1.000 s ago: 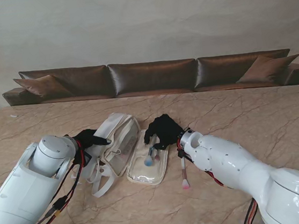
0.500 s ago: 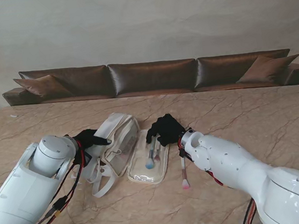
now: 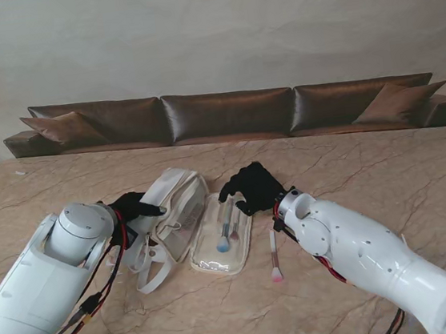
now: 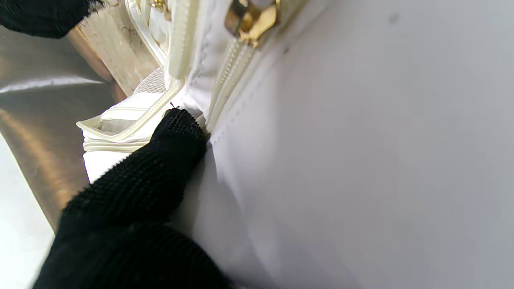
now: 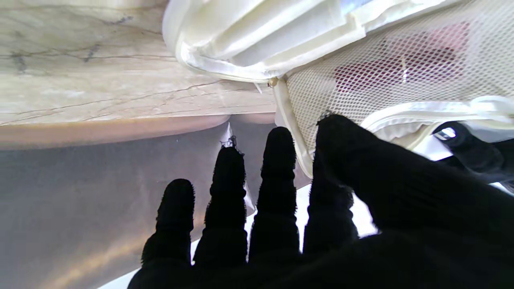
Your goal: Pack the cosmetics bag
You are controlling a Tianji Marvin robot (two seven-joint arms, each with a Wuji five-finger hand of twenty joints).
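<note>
Lying here, one cosmetics bag (image 3: 176, 213), one clear pouch (image 3: 220, 244), three brushes (image 3: 274, 258)

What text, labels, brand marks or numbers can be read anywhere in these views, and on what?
None can be read. The cosmetics bag, its gold zipper pull, the clear pouch and the brush on the table show no print. The red item behind the bag's mesh is too blurred to tell.
</note>
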